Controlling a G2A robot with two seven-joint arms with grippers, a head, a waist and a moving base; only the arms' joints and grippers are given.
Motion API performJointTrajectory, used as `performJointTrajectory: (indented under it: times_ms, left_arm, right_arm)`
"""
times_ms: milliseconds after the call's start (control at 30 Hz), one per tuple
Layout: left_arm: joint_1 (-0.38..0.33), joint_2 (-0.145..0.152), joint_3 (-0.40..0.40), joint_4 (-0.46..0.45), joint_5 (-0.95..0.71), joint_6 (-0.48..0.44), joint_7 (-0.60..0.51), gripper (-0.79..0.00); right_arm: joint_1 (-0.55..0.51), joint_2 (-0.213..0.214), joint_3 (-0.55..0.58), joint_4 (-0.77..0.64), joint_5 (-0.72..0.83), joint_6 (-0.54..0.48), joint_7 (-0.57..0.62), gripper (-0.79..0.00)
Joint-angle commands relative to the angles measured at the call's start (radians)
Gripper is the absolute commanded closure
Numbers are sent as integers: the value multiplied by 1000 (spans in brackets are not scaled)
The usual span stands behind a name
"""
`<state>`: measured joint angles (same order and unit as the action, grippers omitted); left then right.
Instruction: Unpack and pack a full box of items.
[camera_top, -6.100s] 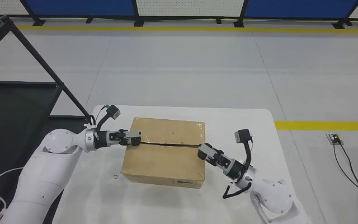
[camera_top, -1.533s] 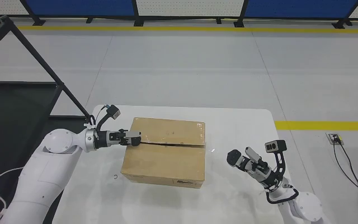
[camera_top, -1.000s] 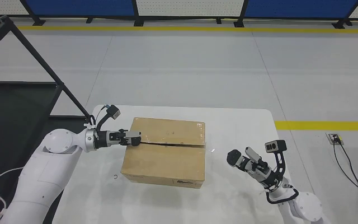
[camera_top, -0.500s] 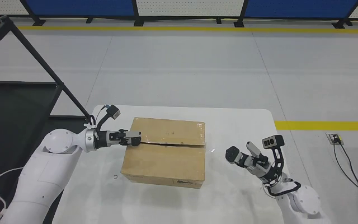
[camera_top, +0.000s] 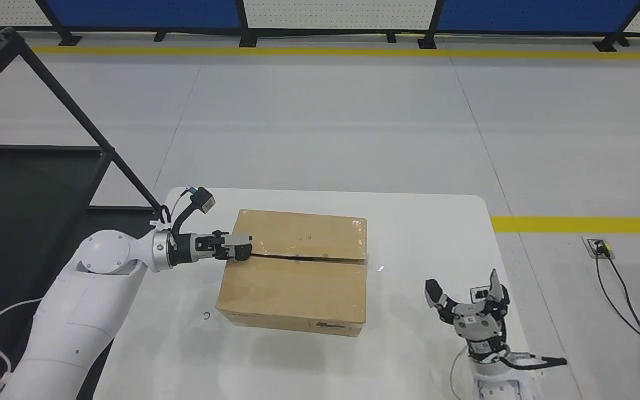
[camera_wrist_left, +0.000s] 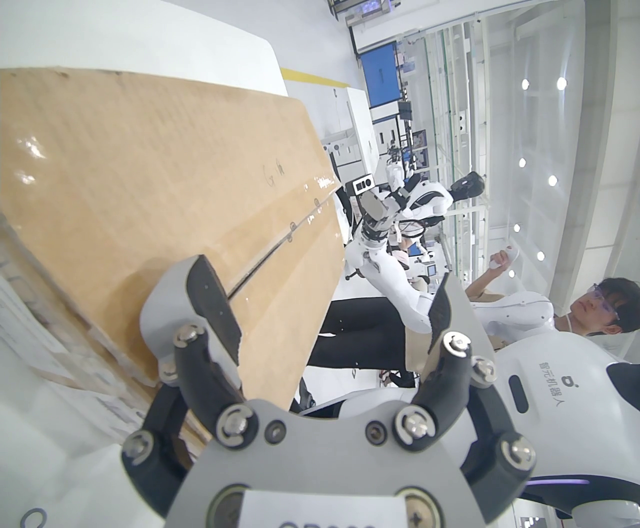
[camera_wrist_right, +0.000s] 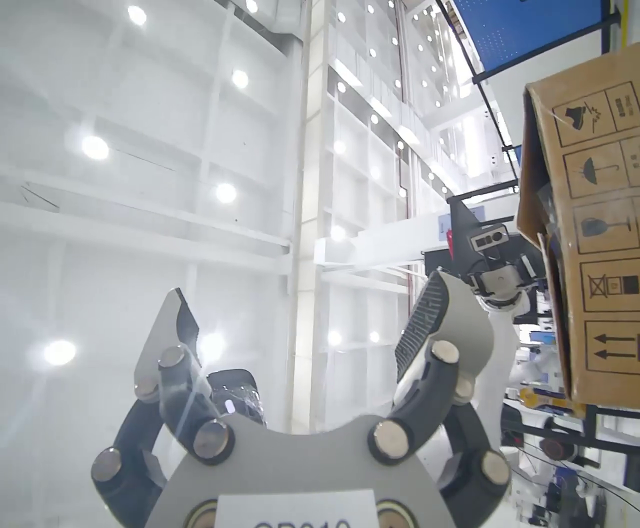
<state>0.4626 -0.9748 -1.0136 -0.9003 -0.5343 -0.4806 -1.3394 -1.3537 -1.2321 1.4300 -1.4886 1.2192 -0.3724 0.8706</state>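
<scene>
A cardboard box sits at the centre of the white table, its two top flaps shut and meeting along a seam that runs from left to right in the top view. The left end effector is at the left end of that seam, level with the box's top. The left wrist view shows it released, its fingers spread wide: one dark pad lies over the seam's end at the edge of the top, and the other stands off the box. Whether that pad actually touches the cardboard cannot be told. The right end effector is in the lower right of the top view, over the table's right part and well apart from the box. It is turned upward, and it too is released, spread wide and grasping nothing. A small ring lies on the table just beside the box's lower left corner.
</scene>
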Motion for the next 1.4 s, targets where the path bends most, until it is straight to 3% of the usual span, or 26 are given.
performJointTrajectory:
  times_ms: [0,200,300,367,467,600,800,1033,1233,1367]
  left_arm:
    - [0,0,0,0,0,0,0,-785]
    - [0,0,0,0,0,0,0,-785]
    - [0,0,0,0,0,0,0,-785]
    - [0,0,0,0,0,0,0,-785]
    - [0,0,0,0,0,0,0,-785]
    - [0,0,0,0,0,0,0,-785]
    - [0,0,0,0,0,0,0,-785]
    - [0,0,0,0,0,0,0,-785]
    - [0,0,0,0,0,0,0,-785]
    - [0,0,0,0,0,0,0,-785]
  right_arm:
    - [1,0,0,0,-8,0,0,-785]
    - [3,1,13,2,-30,-36,-17,-785]
    - [-1,-5,11,-24,-214,-207,-147,-785]
    - [-4,-7,37,-19,-420,-356,-282,-785]
    - [13,-14,53,-20,-762,-408,-482,-785]
    - [44,-23,39,-50,-1051,-215,-672,-785]
    - [81,-28,5,-47,-956,18,-623,-785]
    - [90,-19,5,-1,-1357,49,-747,-785]
    - [88,-14,19,-14,-1473,42,-780,-785]
    - [84,-15,22,-21,-1454,26,-787,-785]
